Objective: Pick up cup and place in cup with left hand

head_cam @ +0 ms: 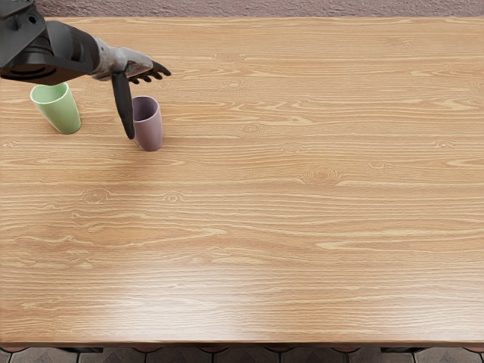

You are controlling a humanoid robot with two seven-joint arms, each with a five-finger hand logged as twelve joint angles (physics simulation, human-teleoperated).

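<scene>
- As I look down through the head camera, I take the purple tumbler for my landmark; it stands upright on the wood-grain table, its mouth facing up, in the upper left part of my view
- My left hand is just above and to the picture's left of the purple tumbler, palm region pale grey, digits black
- I see its fingers stretched out nearly straight toward the picture's right, reaching over the space behind the purple tumbler's rim, and they have hold of nothing
- Its thumb points down, well apart from the fingers, so I read the hand as wide open; the thumb runs alongside the purple tumbler's left side, its tip very close to the wall, though I cannot tell from this angle whether the two touch
- The pale green tumbler, the other cup I have for this job, stands upright to the left of the purple tumbler and a little farther back, with a stretch of bare wood between them
- My dark left arm comes in from the picture's left edge, behind and left of the purple tumbler, and hides a bit of the green one's far rim
- Far behind the purple tumbler, past the table's back edge, I can see a rough mauve-grey surface
</scene>
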